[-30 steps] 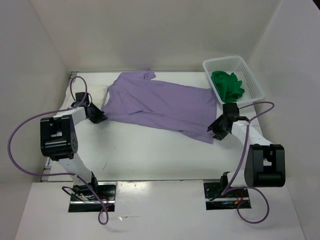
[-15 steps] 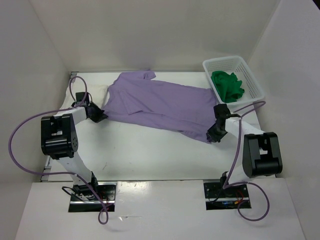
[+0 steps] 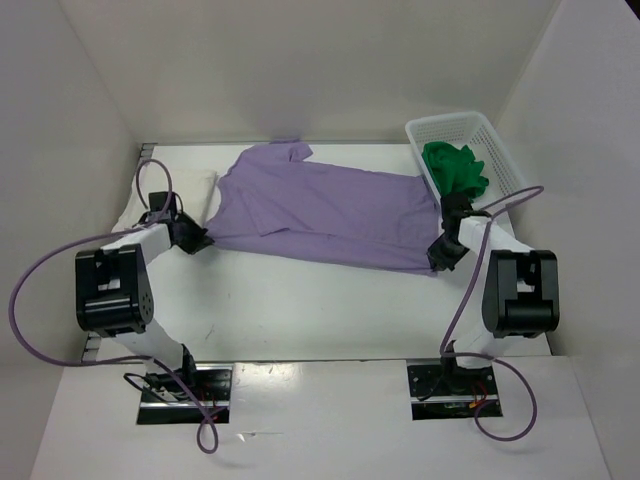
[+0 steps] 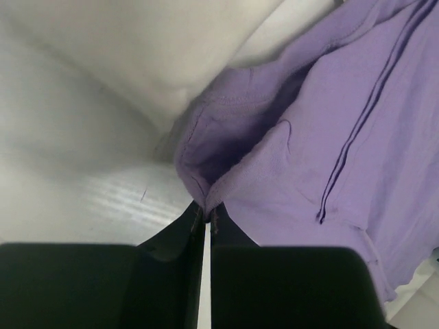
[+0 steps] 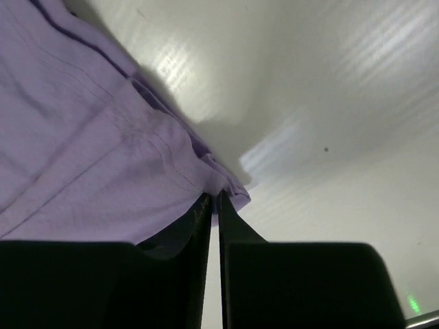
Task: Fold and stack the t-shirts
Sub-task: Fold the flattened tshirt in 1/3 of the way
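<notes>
Left gripper (image 3: 196,240): fingers pressed together, pinching the near-left corner of the lavender t-shirt (image 3: 320,205); in the left wrist view a bunched fold of purple cloth enters between the closed tips (image 4: 207,209)
Right gripper (image 3: 437,261): fingers drawn together on the shirt's near-right corner; in the right wrist view the stitched hem ends right at the tips (image 5: 214,199)
Look of the shirt: plain lavender cloth, spread nearly flat, with soft creases and a darker seam line running through it; the near edge is pulled straight between the two grippers
Place: on the white table (image 3: 300,300), in its far half, between the two arms
Direction: the long axis runs left to right across the table; a short sleeve points toward the far wall at the far-left end, and the hem end lies to the right, just beside the basket
Basket (image 3: 505,160): white plastic lattice, in the far-right corner of the table
In the basket: the green t-shirt (image 3: 455,170), bright green, crumpled in a heap
</notes>
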Robot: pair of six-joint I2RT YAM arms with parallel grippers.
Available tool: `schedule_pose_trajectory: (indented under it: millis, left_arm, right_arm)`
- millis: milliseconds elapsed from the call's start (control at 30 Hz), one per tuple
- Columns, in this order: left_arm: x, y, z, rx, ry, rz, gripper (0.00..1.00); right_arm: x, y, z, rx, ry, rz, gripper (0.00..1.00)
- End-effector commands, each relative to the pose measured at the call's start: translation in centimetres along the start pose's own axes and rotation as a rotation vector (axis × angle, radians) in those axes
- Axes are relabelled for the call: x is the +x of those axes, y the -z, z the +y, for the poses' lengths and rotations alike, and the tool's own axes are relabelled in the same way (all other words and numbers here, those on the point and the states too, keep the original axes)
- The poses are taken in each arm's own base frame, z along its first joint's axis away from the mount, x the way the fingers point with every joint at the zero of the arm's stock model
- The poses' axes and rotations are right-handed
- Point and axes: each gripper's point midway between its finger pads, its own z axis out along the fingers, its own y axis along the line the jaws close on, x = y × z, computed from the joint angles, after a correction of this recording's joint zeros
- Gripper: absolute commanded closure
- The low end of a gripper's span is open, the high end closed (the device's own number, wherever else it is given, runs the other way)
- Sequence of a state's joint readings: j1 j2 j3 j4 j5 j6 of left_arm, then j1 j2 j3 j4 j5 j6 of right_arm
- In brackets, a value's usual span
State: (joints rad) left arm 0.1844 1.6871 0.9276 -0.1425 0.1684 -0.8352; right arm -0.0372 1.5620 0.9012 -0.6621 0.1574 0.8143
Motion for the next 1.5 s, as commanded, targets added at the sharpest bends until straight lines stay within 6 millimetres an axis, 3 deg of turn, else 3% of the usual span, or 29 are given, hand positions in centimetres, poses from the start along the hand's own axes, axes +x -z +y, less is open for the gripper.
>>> schedule_pose_trajectory:
  millis: [0,67,100,167,333,400,433,500,533,567,667,700,767,833,867,933,1000,1033,1133,1167,1267,1400,1467]
  left_arm:
    - [-0.4,2.2,1.1,-0.026,-0.04,-0.061,1.0]
    - [0.2,3.4,1.3,-0.025,-0.05,-0.063,1.0]
    - [0.8,3.9,1.8,-0.04,-0.057,-0.046,1.0]
    - [1.4,5.8,1.9,-0.039,-0.072,-0.047,1.0]
    - [2.6,9.1,2.7,-0.042,-0.063,-0.043,1.0]
    - [4.6,9.7,4.3,-0.079,-0.052,0.0,0.93]
    - [5.6,10.2,4.0,-0.046,-0.032,0.024,0.86]
    - [7.2,10.5,4.2,-0.032,0.02,0.072,0.7]
    - [7.4,10.7,4.2,-0.035,0.039,0.074,0.58]
    - [7.4,10.8,4.9,-0.063,0.053,0.076,0.38]
    - [5.1,11.5,4.4,-0.065,0.059,-0.001,0.17]
    - [4.2,11.6,4.0,-0.05,0.062,-0.027,0.15]
    - [2.0,11.9,2.5,-0.004,0.042,-0.088,0.11]
    - [1.4,11.7,0.6,0.092,0.009,-0.091,0.28]
    - [1.9,11.3,-0.3,0.139,0.005,-0.047,0.39]
    - [2.9,10.5,-2.4,0.195,-0.044,-0.023,0.7]
    - [4.0,9.3,-3.6,0.207,-0.056,0.02,0.8]
    - [4.5,9.4,-6.0,0.248,-0.101,0.023,0.83]
    - [5.4,8.5,-9.4,0.268,-0.168,0.017,0.83]
    - [4.8,8.3,-10.2,0.262,-0.164,-0.004,0.83]
    - [5.0,3.7,-8.9,0.176,-0.135,0.045,0.84]
    - [6.3,2.1,-9.2,0.163,-0.12,0.11,0.85]
    - [7.4,2.2,-8.2,0.127,-0.113,0.112,0.75]
  right_arm:
    - [-2.2,-0.1,-1.2,0.101,0.122,-0.052,0.87]
    - [-1.4,-0.6,-1.1,0.094,0.141,-0.008,0.73]
    - [-1.2,-0.6,-1.0,0.086,0.154,0.001,0.6]
    - [-1.5,0.6,0.1,0.018,0.157,-0.004,0.5]
    - [-2.4,5.6,3.2,-0.164,0.203,-0.083,0.46]
    - [-1.1,7.0,4.9,-0.233,0.25,-0.072,0.46]
    - [-0.1,7.3,5.6,-0.258,0.261,-0.05,0.46]
    - [2.1,9.1,9.1,-0.372,0.325,-0.035,0.49]
    - [2.9,9.5,10.2,-0.396,0.328,-0.022,0.53]
    - [3.7,10.1,11.5,-0.427,0.345,-0.016,0.53]
    - [6.3,11.8,14.7,-0.547,0.416,0.01,0.62]
    - [6.9,11.9,15.6,-0.569,0.425,0.009,0.62]
    - [7.6,11.2,15.9,-0.561,0.439,0.022,0.72]
    - [7.9,11.3,15.9,-0.564,0.448,0.025,0.79]
    - [8.0,11.0,15.8,-0.563,0.458,0.022,0.91]
    - [8.3,11.0,16.0,-0.573,0.466,0.02,0.99]
    - [9.5,10.4,15.5,-0.575,0.482,0.056,0.99]
    - [9.5,10.6,15.8,-0.59,0.482,0.057,0.99]
    - [9.9,10.9,15.6,-0.602,0.491,0.054,0.97]
    - [10.2,11.2,15.6,-0.617,0.498,0.049,0.97]
    - [10.6,11.6,15.7,-0.643,0.502,0.063,0.94]
    - [10.5,12.3,15.3,-0.662,0.491,0.053,0.88]
    - [10.5,12.6,15.2,-0.676,0.49,0.043,0.86]
